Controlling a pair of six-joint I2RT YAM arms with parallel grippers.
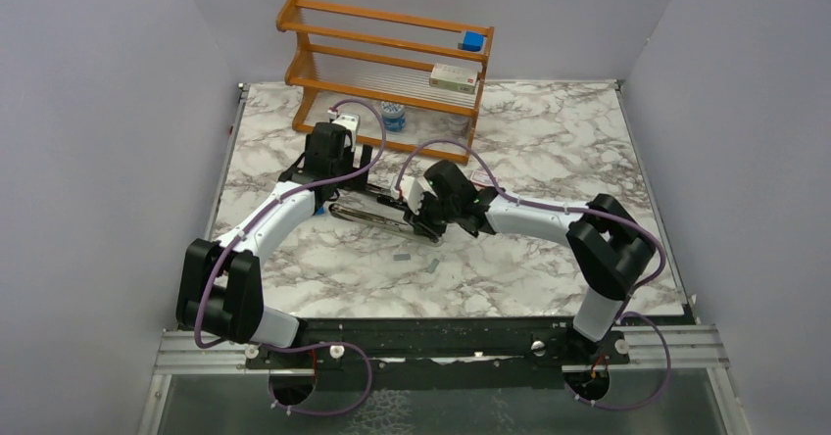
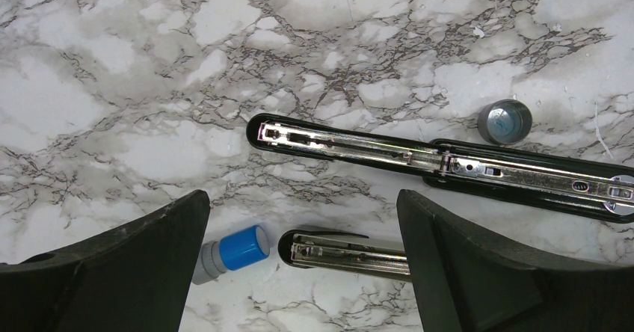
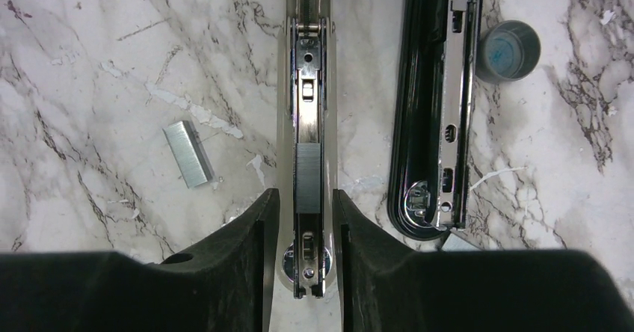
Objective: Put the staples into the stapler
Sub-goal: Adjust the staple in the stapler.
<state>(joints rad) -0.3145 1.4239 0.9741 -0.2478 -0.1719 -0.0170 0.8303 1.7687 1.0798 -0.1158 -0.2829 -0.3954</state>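
**Staples seated in the open stapler; closing is left**

The stapler (image 3: 306,85) lies folded open on the marble bench (image 1: 549,141) between the two arms. Its silver channel faces up and a second, black stapler lies open just beside it. One strip of staples (image 3: 308,176) sits inside the channel, lined up along its length, at the end under the right wrist.

The right end effector (image 3: 305,196) straddles that end. Its fingers stand part-way apart, one on each flank of the channel, clear of the strip and gripping nothing visible. Whether they brush the channel's sides cannot be told. The left end effector (image 2: 303,203) hangs wide open above the stapler's other end, holding nothing.

A spare strip (image 3: 188,152) lies loose on the bench near the channel, not touching it. A grey cap (image 3: 510,50) stands beside the black stapler.

By these views the placing step looks complete. What seems left is to check that the strip lies flat in the channel, then to swing the stapler's other half back over it and shut the stapler. Whether the spare strip is also meant to go in cannot be judged.
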